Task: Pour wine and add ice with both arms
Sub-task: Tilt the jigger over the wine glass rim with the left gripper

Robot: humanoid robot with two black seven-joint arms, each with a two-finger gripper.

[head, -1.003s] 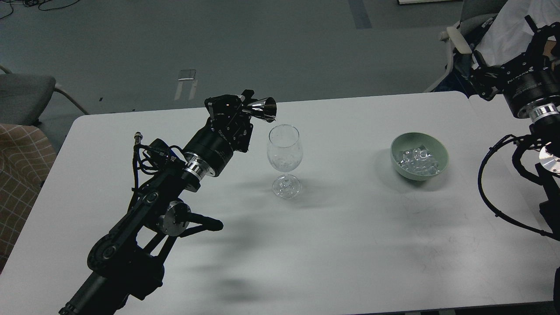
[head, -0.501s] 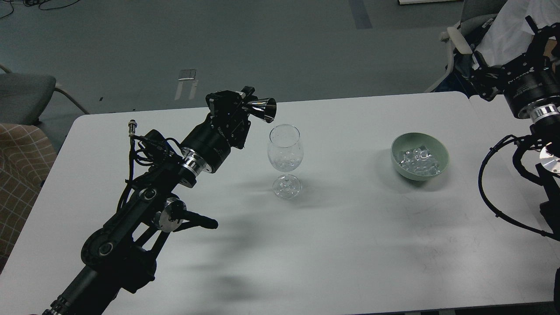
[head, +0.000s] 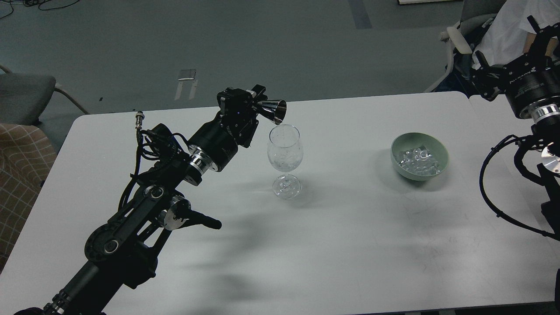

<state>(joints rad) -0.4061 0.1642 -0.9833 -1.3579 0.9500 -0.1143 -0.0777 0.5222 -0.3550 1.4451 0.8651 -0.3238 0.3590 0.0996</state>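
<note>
Left pincer (head: 256, 104) — tipped cone cup (head: 273, 110) — lettering unreadable.

The left arm (head: 144, 210) comes in from the lower left and stretches diagonally up and to the right, elbow low, wrist raised. Its gripper (head: 251, 107) is clamped on a small metal cup (head: 273, 110) tipped on its side, mouth to the right. The right arm (head: 536, 127) stands at the right edge, its gripper (head: 531, 48) raised near the top corner, fingers too dark to tell apart

wine glass (head: 285, 151) mid-table (head: 332, 245), bowl (head: 439, 168) right of it, ice (head: 416, 160) in bowl
</note>
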